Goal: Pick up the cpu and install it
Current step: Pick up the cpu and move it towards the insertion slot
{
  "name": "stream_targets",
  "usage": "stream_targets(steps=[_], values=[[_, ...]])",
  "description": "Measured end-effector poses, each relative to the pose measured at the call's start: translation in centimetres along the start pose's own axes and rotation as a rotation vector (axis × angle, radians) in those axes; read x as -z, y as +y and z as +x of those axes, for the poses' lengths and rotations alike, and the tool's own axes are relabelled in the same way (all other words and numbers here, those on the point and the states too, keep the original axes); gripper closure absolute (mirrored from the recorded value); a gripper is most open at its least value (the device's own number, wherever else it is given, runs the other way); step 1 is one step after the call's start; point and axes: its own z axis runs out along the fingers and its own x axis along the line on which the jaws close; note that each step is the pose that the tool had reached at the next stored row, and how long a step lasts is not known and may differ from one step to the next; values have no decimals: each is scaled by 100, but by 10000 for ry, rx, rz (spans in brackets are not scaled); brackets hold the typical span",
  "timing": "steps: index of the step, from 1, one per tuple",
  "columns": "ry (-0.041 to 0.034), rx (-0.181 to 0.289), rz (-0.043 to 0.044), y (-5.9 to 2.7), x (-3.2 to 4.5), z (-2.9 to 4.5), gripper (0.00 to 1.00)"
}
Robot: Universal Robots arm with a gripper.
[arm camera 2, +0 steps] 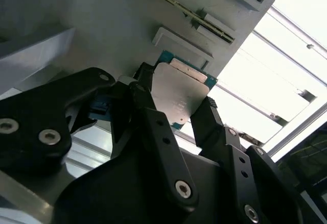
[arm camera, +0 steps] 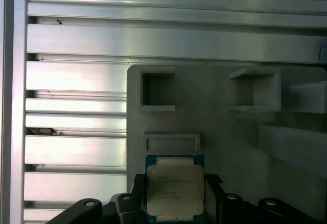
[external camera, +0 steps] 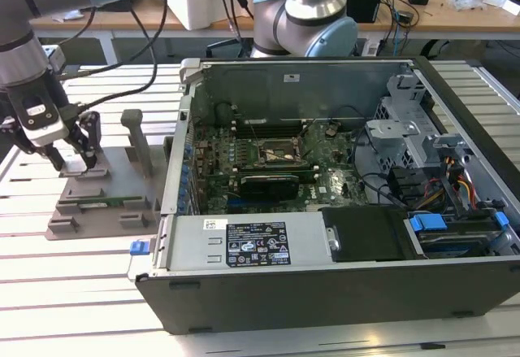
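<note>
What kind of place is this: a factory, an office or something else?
Probably a robotics lab or test workshop: an open computer case lies on a slatted metal table, the end effector grips the cpu at a grey parts fixture, and cluttered workbenches stand behind.

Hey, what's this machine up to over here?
A robot arm's black gripper is closed on a small flat square silver-grey cpu at a grey plastic holder tray on the slatted metal table. On the exterior view's right lies an open black computer case, its green motherboard exposed. The chip is not in it yet.
</note>
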Motion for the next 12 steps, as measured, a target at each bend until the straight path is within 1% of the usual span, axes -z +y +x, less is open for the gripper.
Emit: stream_targets(steps=[1, 5, 6, 7, 12], values=[[1, 0, 0, 0, 31, -1, 46], [0, 0, 0, -1, 96, -2, 46], [0, 0, 0, -1, 119, -3, 46], [1, 0, 0, -2, 169, -4, 46], [0, 0, 0, -3, 275, -7, 46]])
